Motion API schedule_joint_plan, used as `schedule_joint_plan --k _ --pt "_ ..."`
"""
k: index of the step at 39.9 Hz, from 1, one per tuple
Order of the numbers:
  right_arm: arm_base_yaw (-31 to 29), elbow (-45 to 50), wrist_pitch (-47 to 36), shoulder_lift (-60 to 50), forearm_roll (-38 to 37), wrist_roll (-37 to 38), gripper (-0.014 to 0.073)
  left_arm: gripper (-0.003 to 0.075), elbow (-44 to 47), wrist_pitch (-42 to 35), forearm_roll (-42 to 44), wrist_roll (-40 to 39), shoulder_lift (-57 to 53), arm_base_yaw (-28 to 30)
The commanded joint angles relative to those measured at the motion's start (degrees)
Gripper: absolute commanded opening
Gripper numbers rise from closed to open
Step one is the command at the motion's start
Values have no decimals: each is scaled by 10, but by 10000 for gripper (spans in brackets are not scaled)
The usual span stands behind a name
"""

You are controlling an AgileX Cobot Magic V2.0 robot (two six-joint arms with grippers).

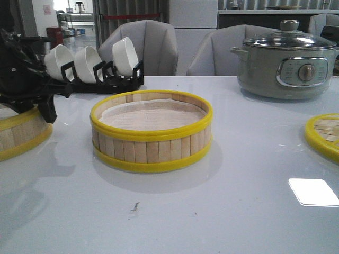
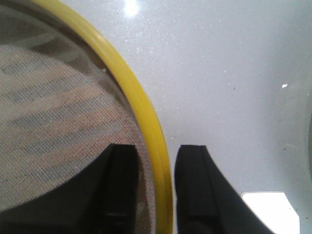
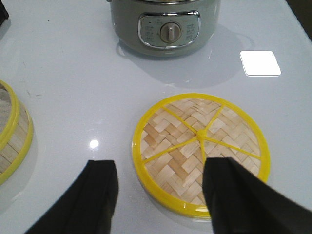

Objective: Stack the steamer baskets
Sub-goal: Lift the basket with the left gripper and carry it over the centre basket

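Your left claw [image 2: 155,187] straddles the basket [image 2: 73,126] rim, not yet clamped; a thin grip could slip. Right claw [image 3: 158,195] hangs open, empty.

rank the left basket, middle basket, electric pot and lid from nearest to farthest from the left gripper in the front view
1. Left basket: at the left gripper, jaws straddling its rim.
2. Middle basket: table centre.
3. Electric pot: far right, at the back.
4. Lid: right edge. Pot and lid are close to call.
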Motion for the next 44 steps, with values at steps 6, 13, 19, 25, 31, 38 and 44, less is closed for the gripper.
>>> schedule_joint_plan --k 6,13,19,25,31,38,44 --pt "-1 -21 -50 0 -3 2 495 88 -26 -14 -3 -1 -32 -2" --pt "-1 -21 -50 0 -3 2 495 88 -62 29 -3 -1 -32 -2" --pt "-1 -21 -50 0 -3 2 495 88 -112 75 -3 -1 -32 -3" --pt "-1 -21 -50 0 -3 2 495 88 -162 121 -3 -1 -32 -8" --pt "-1 -21 -50 0 -3 2 495 88 -212 155 -3 -1 -32 -32" --pt "-1 -21 -50 0 -3 2 495 88 -250 172 -3 -1 -32 -85" --pt "-1 -21 -50 0 -3 2 495 88 -266 176 -3 -1 -32 -140"
